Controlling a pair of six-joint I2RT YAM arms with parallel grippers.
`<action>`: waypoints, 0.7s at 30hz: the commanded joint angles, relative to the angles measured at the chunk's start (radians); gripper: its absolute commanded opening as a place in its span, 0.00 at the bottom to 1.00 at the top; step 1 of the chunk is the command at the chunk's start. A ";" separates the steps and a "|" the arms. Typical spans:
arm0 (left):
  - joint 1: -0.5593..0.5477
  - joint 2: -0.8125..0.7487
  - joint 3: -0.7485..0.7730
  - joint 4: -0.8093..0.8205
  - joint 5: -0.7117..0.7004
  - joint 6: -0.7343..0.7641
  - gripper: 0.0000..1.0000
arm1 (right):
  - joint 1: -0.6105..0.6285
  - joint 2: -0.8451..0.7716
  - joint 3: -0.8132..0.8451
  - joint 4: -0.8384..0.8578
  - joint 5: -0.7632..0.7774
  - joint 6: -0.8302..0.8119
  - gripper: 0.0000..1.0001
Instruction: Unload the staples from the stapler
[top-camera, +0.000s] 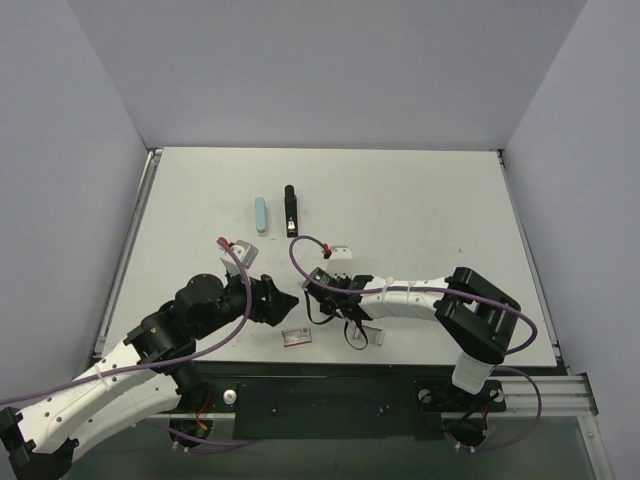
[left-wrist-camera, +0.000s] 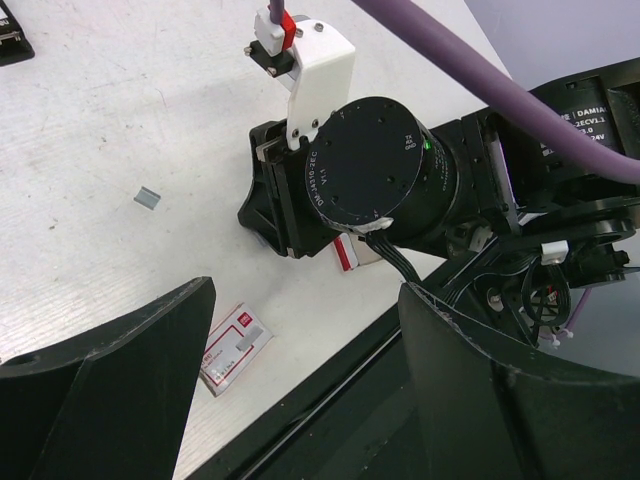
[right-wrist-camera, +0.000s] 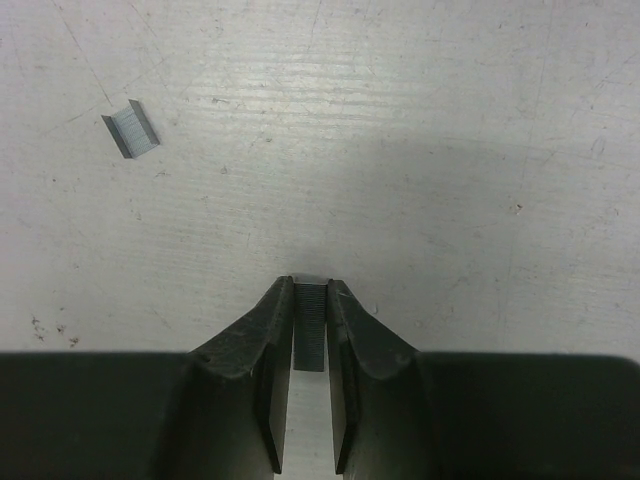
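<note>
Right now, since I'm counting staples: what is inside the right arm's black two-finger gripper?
A thin silvery-grey staple strip is pinched inside the right gripper; its fingers cover the strip's sides.

The left claw (left-wrist-camera: 305, 300) and right claw (right-wrist-camera: 310, 290) crowd the worktop's (top-camera: 430, 210) near middle, a small box (top-camera: 297, 337) beside them. The stapler (top-camera: 290, 210) blocks the far centre; the right side lies open.

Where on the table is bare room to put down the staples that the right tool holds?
Widest patch: the white table's right half, between the black stapler and the right edge. The far-left corner beyond the pale blue oblong object is bare too. Crowded: the near middle, around the small red-and-white box.
</note>
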 joint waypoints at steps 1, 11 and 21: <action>-0.003 -0.001 0.001 0.019 -0.005 -0.010 0.85 | 0.017 0.044 -0.058 -0.086 -0.072 0.004 0.10; -0.003 0.007 0.010 0.013 -0.005 -0.013 0.85 | 0.026 -0.071 -0.084 -0.102 -0.085 0.019 0.00; -0.003 0.028 0.021 0.021 0.000 -0.008 0.85 | 0.051 -0.333 -0.164 -0.213 -0.008 0.071 0.00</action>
